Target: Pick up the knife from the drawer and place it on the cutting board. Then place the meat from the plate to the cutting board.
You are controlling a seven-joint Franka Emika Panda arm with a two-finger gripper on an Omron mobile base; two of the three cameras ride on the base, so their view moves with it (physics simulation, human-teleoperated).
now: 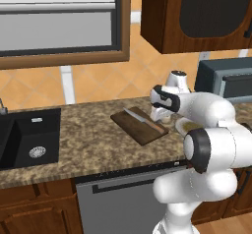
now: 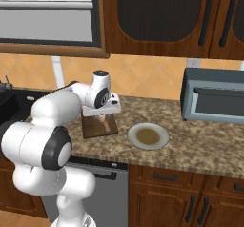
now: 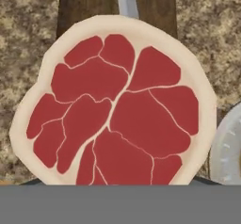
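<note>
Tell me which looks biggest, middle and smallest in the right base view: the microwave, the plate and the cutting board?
1. Microwave, clearly the biggest.
2. Plate.
3. Cutting board, but the arm hides part of it, so it may match or beat the plate.

We see the cutting board (image 1: 140, 125) on the counter (image 1: 88, 139), the knife (image 1: 142, 120) lying along it. The sink (image 1: 29, 137) sits to its left, the plate (image 2: 148, 136) just right of it, and the microwave (image 2: 214, 95) behind and further right. The meat (image 3: 115, 103) hangs above the board's near end.
</note>
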